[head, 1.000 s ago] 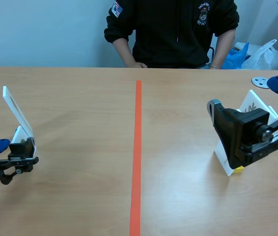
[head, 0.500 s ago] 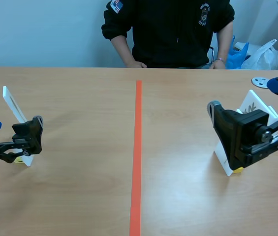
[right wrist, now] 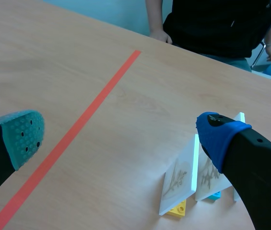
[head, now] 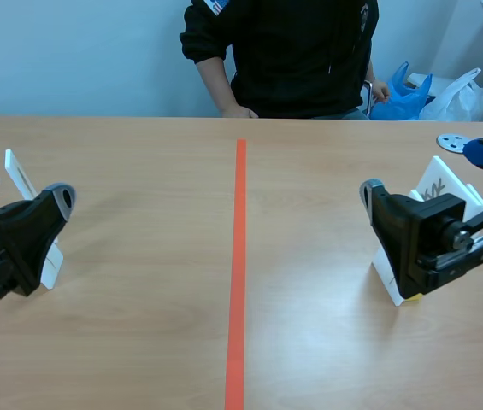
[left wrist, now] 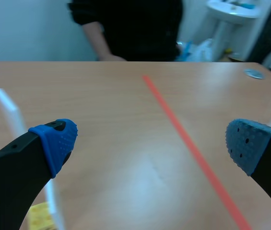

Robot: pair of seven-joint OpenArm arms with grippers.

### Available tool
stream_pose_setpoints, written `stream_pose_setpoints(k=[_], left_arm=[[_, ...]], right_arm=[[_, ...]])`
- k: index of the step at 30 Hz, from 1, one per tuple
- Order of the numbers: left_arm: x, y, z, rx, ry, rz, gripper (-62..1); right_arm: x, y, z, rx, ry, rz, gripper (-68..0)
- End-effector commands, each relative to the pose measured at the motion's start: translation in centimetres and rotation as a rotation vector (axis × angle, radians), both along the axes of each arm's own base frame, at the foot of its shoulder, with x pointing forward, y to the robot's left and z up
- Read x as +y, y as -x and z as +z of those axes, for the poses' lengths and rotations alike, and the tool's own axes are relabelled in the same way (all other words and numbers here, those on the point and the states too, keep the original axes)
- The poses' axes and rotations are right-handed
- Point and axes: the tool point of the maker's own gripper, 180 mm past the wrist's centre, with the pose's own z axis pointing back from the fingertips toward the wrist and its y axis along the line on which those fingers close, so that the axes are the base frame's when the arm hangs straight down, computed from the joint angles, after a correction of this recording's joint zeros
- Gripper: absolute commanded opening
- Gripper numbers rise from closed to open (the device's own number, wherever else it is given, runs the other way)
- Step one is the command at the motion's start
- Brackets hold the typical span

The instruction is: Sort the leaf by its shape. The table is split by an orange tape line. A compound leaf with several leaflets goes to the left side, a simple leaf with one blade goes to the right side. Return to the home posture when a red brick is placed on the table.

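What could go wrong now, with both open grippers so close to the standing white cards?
1. The left gripper has one finger right beside the thin white card; a sideways move might knock it over.
2. Beside the right gripper, the leaf cards stand packed together on small bricks; picking one could tip or drag its neighbour.

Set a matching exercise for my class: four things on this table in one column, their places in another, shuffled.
1. orange tape line
2. leaf cards
3. metal disc
4. white card

A. right half of the table, side by side
B. left half, standing alone
C. far right edge
D. down the middle

Pairs: 1-D, 2-A, 3-C, 4-B
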Motion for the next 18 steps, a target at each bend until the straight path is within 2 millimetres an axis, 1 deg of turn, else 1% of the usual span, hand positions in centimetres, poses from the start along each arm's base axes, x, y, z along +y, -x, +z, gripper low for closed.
stream_pose_setpoints(k=[1, 3, 6, 12, 14, 18], left_arm=[[-0.8, 0.5, 0.8, -0.017, 0.023, -0.024, 1.4], [-1.8, 1.4, 1.2, -0.005, 0.019, -0.052, 1.4], [-2.7, 2.6, 1.3, 0.027, 0.011, -0.080, 1.4], [-3.8, 4.6, 0.3, 0.106, 0.007, -0.111, 1.4], [-3.9, 5.0, 0.1, 0.118, 0.008, -0.116, 1.4], [-4.6, 5.5, 0.5, 0.117, 0.018, -0.145, 1.4]], right_arm=[[-0.1, -0.2, 0.4, -0.016, -0.014, -0.004, 0.4], [0.0, 0.0, 0.2, -0.004, -0.020, -0.003, 0.4], [0.1, 0.3, -0.1, 0.016, -0.031, 0.004, 0.4], [0.3, 0.7, -0.5, 0.035, -0.031, 0.019, 0.4], [0.4, 0.8, -0.7, 0.042, -0.028, 0.025, 0.4], [0.3, 0.8, -0.9, 0.049, -0.028, 0.022, 0.4]])
